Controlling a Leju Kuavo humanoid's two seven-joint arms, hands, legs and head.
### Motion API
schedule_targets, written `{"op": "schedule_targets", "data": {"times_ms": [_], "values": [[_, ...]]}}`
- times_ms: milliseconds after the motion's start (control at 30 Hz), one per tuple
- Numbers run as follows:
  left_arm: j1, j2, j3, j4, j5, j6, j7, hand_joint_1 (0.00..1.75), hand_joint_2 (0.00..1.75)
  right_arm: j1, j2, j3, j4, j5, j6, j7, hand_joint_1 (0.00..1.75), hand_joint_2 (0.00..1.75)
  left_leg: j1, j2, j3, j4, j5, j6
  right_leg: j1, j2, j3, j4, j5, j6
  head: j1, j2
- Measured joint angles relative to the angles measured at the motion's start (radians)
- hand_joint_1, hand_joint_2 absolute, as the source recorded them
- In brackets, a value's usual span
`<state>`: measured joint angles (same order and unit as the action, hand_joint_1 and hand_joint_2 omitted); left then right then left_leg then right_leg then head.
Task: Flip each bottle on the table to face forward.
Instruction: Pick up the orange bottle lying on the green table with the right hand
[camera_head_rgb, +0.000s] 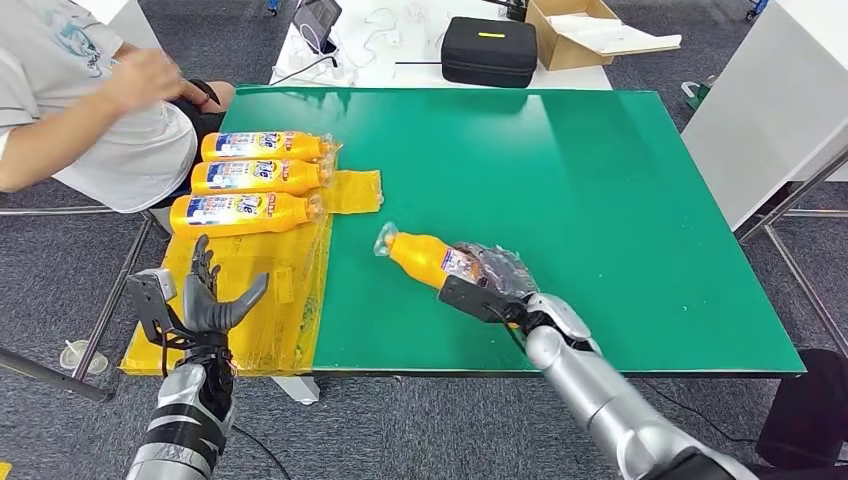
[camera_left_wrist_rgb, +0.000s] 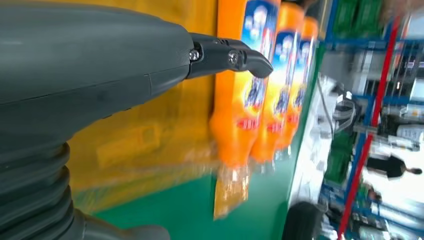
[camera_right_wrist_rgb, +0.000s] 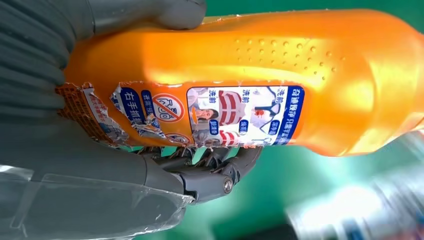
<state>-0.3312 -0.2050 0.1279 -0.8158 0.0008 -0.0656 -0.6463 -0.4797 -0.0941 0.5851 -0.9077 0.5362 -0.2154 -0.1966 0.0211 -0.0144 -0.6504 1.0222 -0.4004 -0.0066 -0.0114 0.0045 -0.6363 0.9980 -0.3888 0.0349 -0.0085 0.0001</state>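
Left hand: the left hand (camera_head_rgb: 212, 297) hovered above the near end of the yellow sheet (camera_head_rgb: 262, 300), fingers spread apart and holding nothing; in the left wrist view its dark fingertip (camera_left_wrist_rgb: 250, 59) pointed toward the row of bottles.
Right hand: the right hand (camera_head_rgb: 500, 290) was clamped around the lower body of the orange bottle (camera_head_rgb: 430, 256), near the front edge of the table; in the right wrist view the thumb lay over one side of the bottle and the dark fingers (camera_right_wrist_rgb: 215, 172) curled under the other.
Held bottle: it was held on its side just above the green table (camera_head_rgb: 600, 200), cap end pointing away from the robot and toward its left; the right wrist view showed its torn back label (camera_right_wrist_rgb: 200, 115) with small pictures and print.
Yellow sheet: it covered the table's left strip, crinkled and glossy.
Row of bottles: three orange bottles lay side by side on the sheet, caps toward the table's middle, blue-and-white labels up — the nearest bottle (camera_head_rgb: 240, 212), the middle bottle (camera_head_rgb: 255, 176) and the farthest bottle (camera_head_rgb: 262, 146).
Person: a person in a white shirt (camera_head_rgb: 90, 100) sat at the far left corner.
Beyond the table: a black case (camera_head_rgb: 489, 50) and an open cardboard box (camera_head_rgb: 580, 32) sat on a white surface.
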Motion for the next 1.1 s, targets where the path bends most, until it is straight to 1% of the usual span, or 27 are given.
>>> {"op": "schedule_targets", "data": {"times_ms": [67,133,233,367,433,533,633,733,900,1000,1100], "values": [[0.022,-0.012,-0.016,-0.039,0.031,-0.038,0.029,0.0,1.75,0.057,0.035,-0.063,-0.09,0.045,-0.12,-0.032,1.75,1.75,0.0,-0.001,-0.001,0.0,0.0,0.0,0.0,0.0,-0.002,0.0,0.0,0.0,0.0,0.0],[0.041,-0.022,-0.037,-0.076,0.063,-0.071,0.055,0.0,1.75,0.098,0.065,-0.121,-0.164,0.072,-0.207,-0.073,1.75,1.75,0.001,-0.001,-0.003,0.0,0.0,0.0,0.0,-0.001,-0.002,0.0,-0.001,0.0,0.0,0.0],[0.057,-0.031,-0.068,-0.115,0.097,-0.098,0.079,0.0,1.75,0.137,0.092,-0.183,-0.234,0.081,-0.258,-0.118,1.75,1.75,0.001,-0.001,-0.004,0.0,0.0,0.0,0.0,-0.001,-0.002,0.0,-0.001,0.0,0.0,0.0],[0.067,-0.038,-0.101,-0.152,0.119,-0.114,0.091,0.0,1.75,0.174,0.113,-0.239,-0.287,0.08,-0.272,-0.148,1.75,1.75,0.0,-0.001,-0.004,0.0,0.0,0.0,-0.001,-0.001,-0.003,0.0,0.0,0.0,0.0,0.0],[0.069,-0.039,-0.116,-0.165,0.145,-0.136,0.104,0.0,1.75,0.187,0.124,-0.26,-0.302,0.066,-0.281,-0.177,1.75,1.75,-0.001,-0.001,-0.004,0.0,0.0,0.0,-0.001,-0.001,-0.003,0.0,0.0,0.0,0.0,0.0],[0.076,-0.04,-0.151,-0.182,0.221,-0.216,0.143,0.0,1.75,0.206,0.146,-0.291,-0.311,0.032,-0.297,-0.249,1.75,1.75,0.0,-0.001,-0.004,0.0,0.0,0.0,-0.001,-0.001,-0.003,0.0,0.0,0.0,0.0,0.0],[0.084,-0.04,-0.203,-0.196,0.312,-0.304,0.186,0.0,1.75,0.221,0.167,-0.313,-0.302,0.003,-0.293,-0.317,1.75,1.75,0.0,-0.001,-0.004,0.0,0.0,0.0,0.0,-0.001,-0.003,0.0,0.0,0.0,0.0,0.0],[0.088,-0.04,-0.249,-0.203,0.358,-0.34,0.205,0.0,1.75,0.231,0.187,-0.328,-0.282,-0.013,-0.286,-0.359,1.75,1.75,0.0,-0.001,-0.004,0.0,0.0,0.0,0.0,-0.001,-0.003,0.0,0.0,0.0,0.0,0.0],[0.09,-0.038,-0.299,-0.21,0.379,-0.369,0.213,0.0,1.75,0.233,0.216,-0.334,-0.238,-0.01,-0.27,-0.399,1.74,1.75,0.0,-0.001,-0.004,0.0,0.0,0.0,0.0,-0.001,-0.003,0.0,0.0,0.0,0.0,0.0],[0.086,-0.037,-0.339,-0.206,0.386,-0.389,0.218,0.0,1.75,0.23,0.256,-0.315,-0.178,0.005,-0.273,-0.442,1.72,1.75,0.0,-0.001,-0.004,0.0,0.0,0.0,0.0,-0.001,-0.004,0.0,0.0,0.0,0.0,0.0],[0.077,-0.037,-0.379,-0.191,0.394,-0.399,0.219,0.0,1.75,0.219,0.299,-0.277,-0.108,0.015,-0.287,-0.467,1.73,1.75,0.0,-0.001,-0.004,0.0,0.0,0.0,0.0,-0.001,-0.004,0.0,0.0,0.0,0.0,0.0]]}}
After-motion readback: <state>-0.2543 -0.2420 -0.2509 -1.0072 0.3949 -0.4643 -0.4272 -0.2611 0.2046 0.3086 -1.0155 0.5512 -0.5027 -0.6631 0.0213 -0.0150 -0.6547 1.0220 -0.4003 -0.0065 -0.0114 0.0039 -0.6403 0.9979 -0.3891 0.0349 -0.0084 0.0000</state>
